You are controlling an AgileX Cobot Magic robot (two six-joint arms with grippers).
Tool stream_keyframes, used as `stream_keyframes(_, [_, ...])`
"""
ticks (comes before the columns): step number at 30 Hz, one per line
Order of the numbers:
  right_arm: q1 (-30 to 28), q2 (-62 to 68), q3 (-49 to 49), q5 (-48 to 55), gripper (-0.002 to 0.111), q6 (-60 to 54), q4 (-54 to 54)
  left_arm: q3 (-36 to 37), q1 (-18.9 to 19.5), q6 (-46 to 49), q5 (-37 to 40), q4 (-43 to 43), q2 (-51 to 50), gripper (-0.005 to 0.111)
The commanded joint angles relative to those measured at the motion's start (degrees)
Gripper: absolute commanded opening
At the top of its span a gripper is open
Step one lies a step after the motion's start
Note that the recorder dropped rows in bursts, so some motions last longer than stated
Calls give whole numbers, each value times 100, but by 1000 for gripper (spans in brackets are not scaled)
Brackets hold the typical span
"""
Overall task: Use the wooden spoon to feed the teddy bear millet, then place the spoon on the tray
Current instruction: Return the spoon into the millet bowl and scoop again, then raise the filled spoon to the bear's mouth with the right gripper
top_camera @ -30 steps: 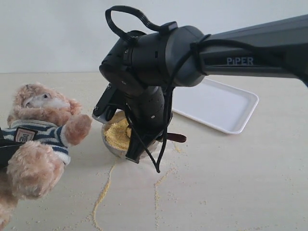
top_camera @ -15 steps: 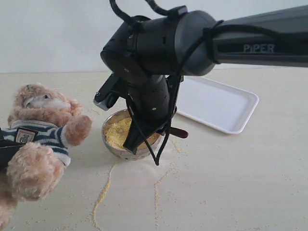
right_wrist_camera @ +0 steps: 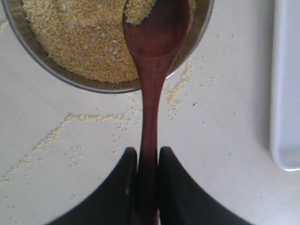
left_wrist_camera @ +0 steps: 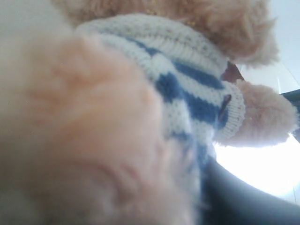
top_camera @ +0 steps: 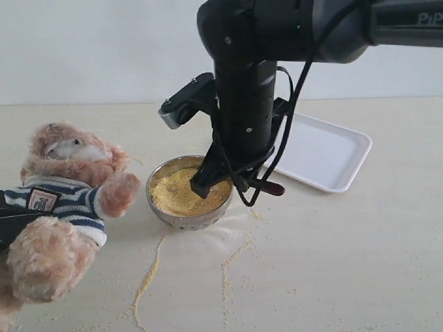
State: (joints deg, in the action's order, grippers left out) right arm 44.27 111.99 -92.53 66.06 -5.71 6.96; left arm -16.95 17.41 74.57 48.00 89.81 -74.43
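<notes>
The teddy bear (top_camera: 62, 194) sits at the left in its striped shirt, facing the metal bowl (top_camera: 169, 216) heaped with millet (top_camera: 176, 194). My left gripper (top_camera: 8, 225) presses across the bear's belly. The left wrist view is filled with the bear (left_wrist_camera: 187, 89), with one dark finger (left_wrist_camera: 243, 201) against it. My right gripper (right_wrist_camera: 148, 152) is shut on the handle of the wooden spoon (right_wrist_camera: 149, 93). The spoon's bowl lies over the millet (right_wrist_camera: 79, 37) and carries a few grains. In the exterior view the right gripper (top_camera: 202, 185) hangs over the bowl, and the spoon's handle end (top_camera: 271, 187) sticks out behind it. The white tray (top_camera: 325, 155) lies to the right.
Thin trails of loose millet (top_camera: 149, 270) run across the table in front of the bowl. The tray's edge (right_wrist_camera: 286, 93) shows beside the bowl in the right wrist view. The right arm (top_camera: 242, 104) stands upright over the bowl.
The right arm has lifted and swung upright, uncovering the bowl, with the spoon still in its grip. The bear has shifted slightly down and to the right.
</notes>
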Motion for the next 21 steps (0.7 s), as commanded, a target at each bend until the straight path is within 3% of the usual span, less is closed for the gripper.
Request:
stream_keyframes(1, [-153,-144,-5,58,0,-236,-375,12,3,53,108,37,-11,5])
stream_keyframes(4, [-142,-463,-15,-41,0,-284,-533,33,3,28,120,-98,-11,5])
stream_keyframes(11, [-14,-815,-443,-199,0,-781,-2112,118,3,-34,108,-76,-11,5])
stream_keyframes(21, [801,-287,-1211,-334,0,-1154,-1638,118,3,-34,144,-76,-11,5])
